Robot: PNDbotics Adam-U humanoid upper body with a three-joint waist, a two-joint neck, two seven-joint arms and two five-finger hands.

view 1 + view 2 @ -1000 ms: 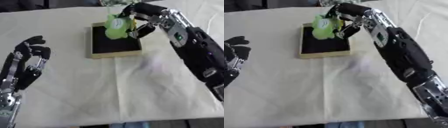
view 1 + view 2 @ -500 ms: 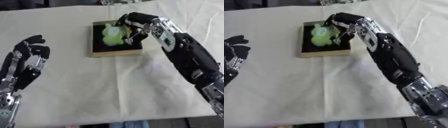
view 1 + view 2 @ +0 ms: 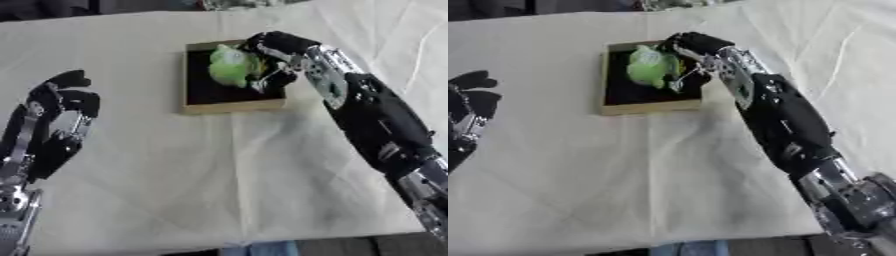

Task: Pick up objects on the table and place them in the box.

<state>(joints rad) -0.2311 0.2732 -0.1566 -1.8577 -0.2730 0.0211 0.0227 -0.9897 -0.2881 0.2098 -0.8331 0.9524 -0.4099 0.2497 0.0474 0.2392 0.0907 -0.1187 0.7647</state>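
While a second ago the right hand [image 3: 267,55] held the green object [image 3: 229,66] above the box [image 3: 229,102], it has now come down: the object sits low inside, over the dark floor just left of the palm. Fingers look to be opening, letting go of it. Judgement: placement nearly done, drawing the hand away comes next. Left hand [image 3: 54,122] idles open, well apart, above the white cloth [image 3: 219,175].
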